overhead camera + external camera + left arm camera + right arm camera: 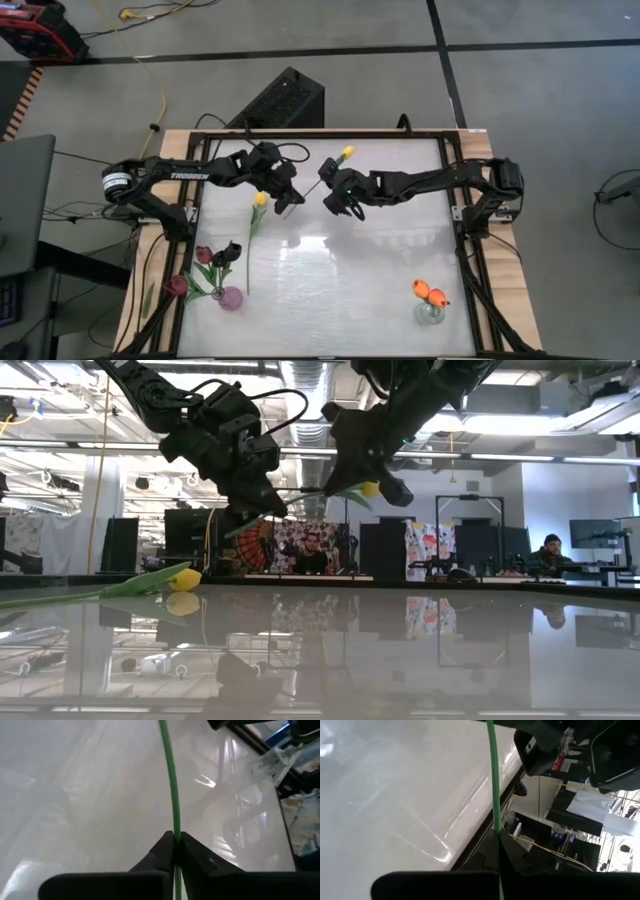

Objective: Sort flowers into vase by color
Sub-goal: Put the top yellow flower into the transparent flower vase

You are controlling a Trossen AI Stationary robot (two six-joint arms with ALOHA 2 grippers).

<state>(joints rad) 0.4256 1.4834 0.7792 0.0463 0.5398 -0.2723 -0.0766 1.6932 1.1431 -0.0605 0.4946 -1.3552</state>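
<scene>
- I hold one yellow tulip [346, 153] in the air above the far middle of the table [340, 260], both arms meeting there so the stem can pass from one to the other.
- My left pincer [290, 201] is clamped on the lower end of the thin green stem [170, 780]; the left wrist view shows the stem pinched between the closed tips.
- My right pincer [338, 197] is also closed on the same stem, nearer the head; its wrist view shows the stem running straight out from between the fingers. I judge this double hold to be a handover or a regrip, to give one arm a better hold for setting it upright.
- A second yellow tulip [259, 200] lies flat on the table just near of my left pincer, waiting its turn.
- The pink vase [231, 298] at the near left already carries dark maroon flowers [204, 255], so that colour has its place.
- The clear vase [430, 314] at the near right holds orange flowers [428, 293], well apart from the pink one.
</scene>
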